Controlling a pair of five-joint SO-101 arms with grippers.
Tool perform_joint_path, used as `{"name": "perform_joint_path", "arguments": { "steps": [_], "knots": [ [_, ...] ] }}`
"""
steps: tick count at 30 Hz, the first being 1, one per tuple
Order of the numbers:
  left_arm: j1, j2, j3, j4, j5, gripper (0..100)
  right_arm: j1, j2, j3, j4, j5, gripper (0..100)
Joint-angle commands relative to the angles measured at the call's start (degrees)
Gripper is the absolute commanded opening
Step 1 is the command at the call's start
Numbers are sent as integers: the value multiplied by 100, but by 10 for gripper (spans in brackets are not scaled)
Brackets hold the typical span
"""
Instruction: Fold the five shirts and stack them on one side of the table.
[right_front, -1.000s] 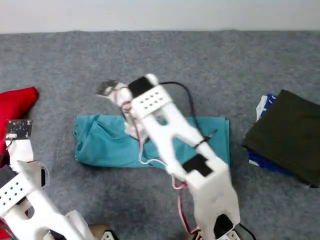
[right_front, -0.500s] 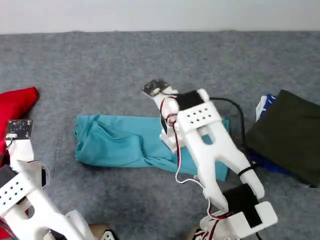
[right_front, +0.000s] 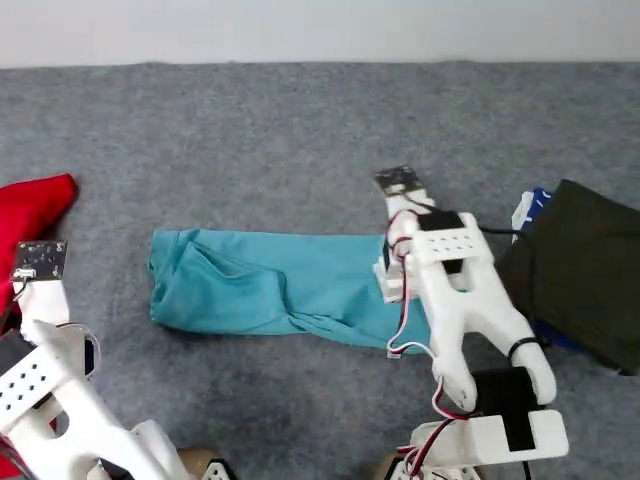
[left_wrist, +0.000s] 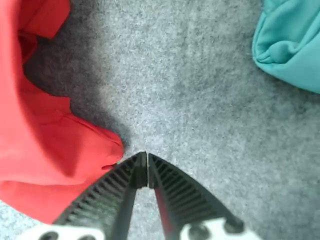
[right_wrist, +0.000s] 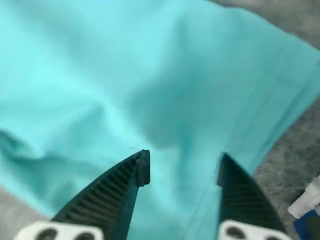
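A grey carpet (right_front: 300, 120) covers the whole table. At the near edge, on the left, the left arm (right_front: 50, 390) rises from its base. Its wrist view shows the left gripper (left_wrist: 147, 167) hanging above bare carpet with its two ribbed jaws pressed together and nothing between them. It is just beside the rumpled edge of the red shirt (left_wrist: 35, 125), which lies bunched at the table's left side. To the right of centre, the right arm (right_front: 460, 290) stretches from the near edge out over the right end of the teal shirt (right_front: 270, 285). This shirt lies in a long band across the middle of the table, wrinkled at its left end and smoother at its right. The right gripper (right_wrist: 182, 167) hovers over that smoother teal cloth with its jaws spread apart, gripping nothing. At the right edge a dark green shirt (right_front: 580, 270) lies folded on top of a blue shirt (right_front: 530, 215), whose edge pokes out on the side facing the arm. A pale wall (right_front: 320, 30) runs along the far side.
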Motion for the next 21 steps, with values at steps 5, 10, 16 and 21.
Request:
{"name": "perform_joint_path", "arguments": {
  "steps": [5, 10, 16, 21],
  "knots": [
    [26, -88, -198, 35, 18, 15, 479, -295, 360, -954, -70, 264],
    [26, -88, -198, 44, 18, 15, 576, 286, 404, -1165, -70, 264],
    [26, -88, -198, 26, 9, 15, 505, 971, -281, -497, -53, 189],
    [26, -88, -198, 44, 9, 15, 462, 1235, -668, -84, -44, 37]
  ]
}}
